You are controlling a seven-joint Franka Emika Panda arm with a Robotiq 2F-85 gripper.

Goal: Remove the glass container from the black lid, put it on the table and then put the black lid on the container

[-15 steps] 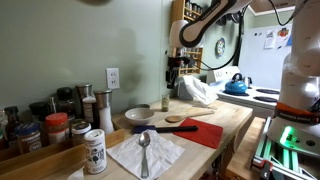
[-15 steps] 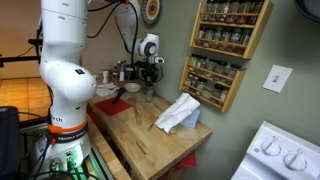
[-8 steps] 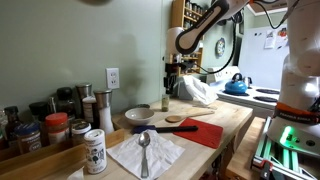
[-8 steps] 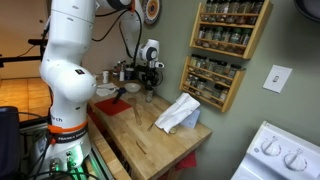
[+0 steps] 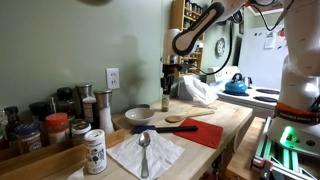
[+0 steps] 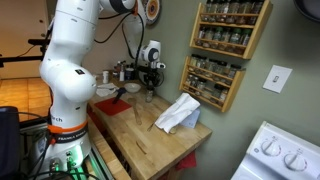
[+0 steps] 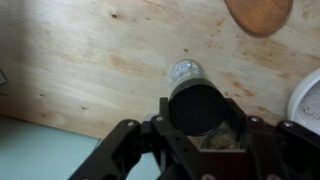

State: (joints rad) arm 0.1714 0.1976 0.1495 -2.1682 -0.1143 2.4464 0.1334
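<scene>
The small yellowish glass jar [image 5: 166, 102] stands near the back edge of the light wooden counter [image 5: 234, 117]; it looks light, slippery and easy to break; right above, the gripper [image 7: 198, 118] pinches the flat round black lid [image 7: 196, 103] by its rim.

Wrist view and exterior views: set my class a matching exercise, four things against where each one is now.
1 spoon
2 black lid
3 blue kettle
4 glass container

A on the stove
B held in the gripper
C on the white napkin
D upright on the table, below the gripper

Pairs: 1-C, 2-B, 3-A, 4-D
</scene>
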